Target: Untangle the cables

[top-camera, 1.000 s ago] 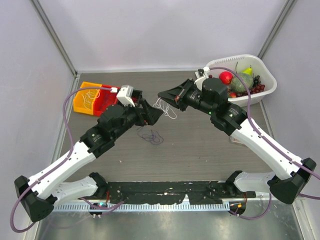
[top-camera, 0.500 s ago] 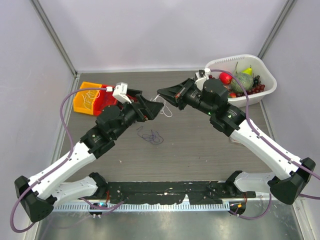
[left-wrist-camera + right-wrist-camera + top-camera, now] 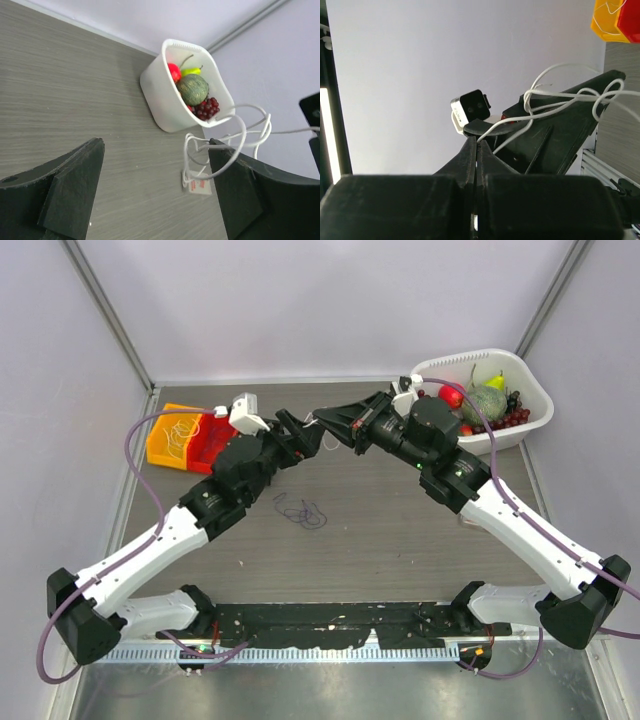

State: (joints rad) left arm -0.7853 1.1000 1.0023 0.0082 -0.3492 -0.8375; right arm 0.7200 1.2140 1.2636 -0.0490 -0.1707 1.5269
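A thin white cable [image 3: 559, 95] hangs in the air between my two grippers. My right gripper [image 3: 477, 141] is shut on one strand of it. Its loops [image 3: 235, 137] hang over the tip of one finger [image 3: 250, 195] of my left gripper [image 3: 156, 145], whose jaws stand wide open with nothing between them. In the top view the grippers meet tip to tip above the far middle of the table, left gripper [image 3: 298, 437], right gripper [image 3: 322, 423], white cable [image 3: 324, 438]. A thin dark cable [image 3: 301, 512] lies loosely coiled on the table below.
A white basket [image 3: 535, 410] of fruit stands at the far right and shows in the left wrist view [image 3: 160, 97]. An orange bin [image 3: 170, 440] and a red bin [image 3: 212, 435] with wires stand at the far left. Purple hoses run along both arms.
My left arm has reached further away, up to the right gripper. The right gripper has risen slightly. The white cable now hangs between them, higher and more bunched.
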